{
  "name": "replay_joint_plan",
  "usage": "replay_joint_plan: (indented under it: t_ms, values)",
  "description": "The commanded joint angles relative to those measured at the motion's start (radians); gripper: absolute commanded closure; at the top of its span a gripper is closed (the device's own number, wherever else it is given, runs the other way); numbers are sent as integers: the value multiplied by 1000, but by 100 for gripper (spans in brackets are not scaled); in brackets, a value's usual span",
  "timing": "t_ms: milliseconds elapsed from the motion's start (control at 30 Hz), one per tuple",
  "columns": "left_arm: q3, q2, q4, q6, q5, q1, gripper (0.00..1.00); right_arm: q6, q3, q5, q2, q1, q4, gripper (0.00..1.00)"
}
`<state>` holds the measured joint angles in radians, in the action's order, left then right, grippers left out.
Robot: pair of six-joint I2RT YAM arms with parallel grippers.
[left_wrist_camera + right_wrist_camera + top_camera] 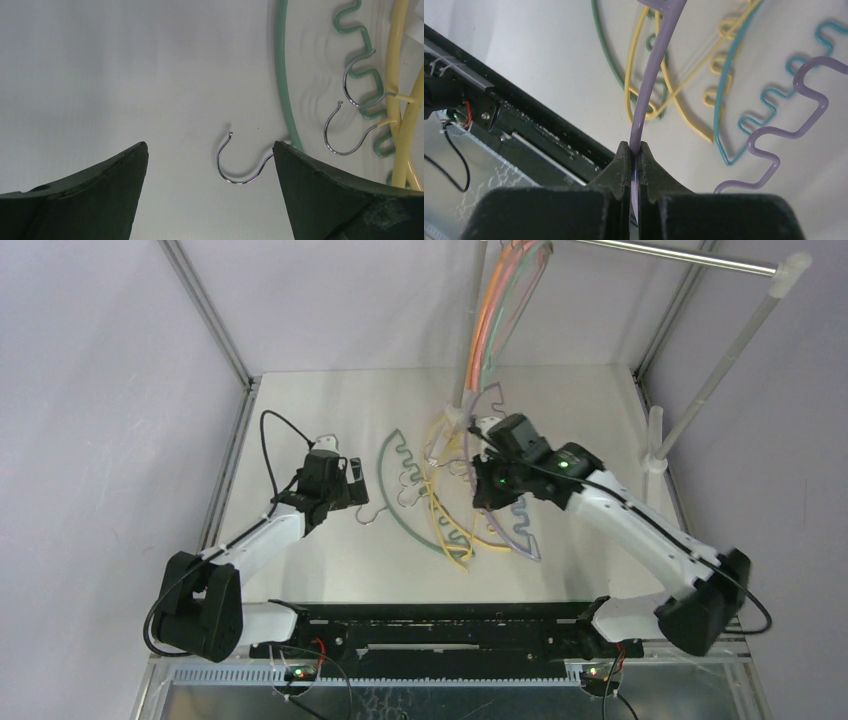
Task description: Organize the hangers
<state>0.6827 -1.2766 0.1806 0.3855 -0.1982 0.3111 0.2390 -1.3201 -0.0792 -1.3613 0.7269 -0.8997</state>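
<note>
Several hangers lie overlapped on the white table: a green one (392,502), yellow ones (440,525) and a teal one. My right gripper (487,492) is shut on the pale purple hanger's (650,85) smooth arm, over the pile. In the right wrist view its jaws (635,150) pinch that arm, with the teal hanger (722,115), yellow hangers (684,111) and green hanger (600,55) below. My left gripper (352,485) is open and empty left of the pile. In the left wrist view (210,150) a metal hook (239,165) of the green hanger (282,75) lies between its fingers.
Orange, pink, yellow and green hangers (503,310) hang from the rack at the back. The rack's white upright (472,360) stands just behind the pile, its metal rod (680,256) runs right, and a second slanted pole (722,365) stands at the right edge.
</note>
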Motion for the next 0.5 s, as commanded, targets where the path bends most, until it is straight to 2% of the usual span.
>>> replay_joint_plan:
  t_ms: [0,200,333,467]
  values:
    - [30,-13,-36,13,11,-7,0,-3,25,-57,159,-71,-114,100]
    - [58,-49,-42,19,29,-6,1,54,28,-147,342,-225,-135,100]
    - [77,-70,-46,19,45,-6,0,114,14,-299,410,-370,-29,100]
    - [94,-82,-41,4,49,-6,1,182,-41,-379,407,-468,121,100]
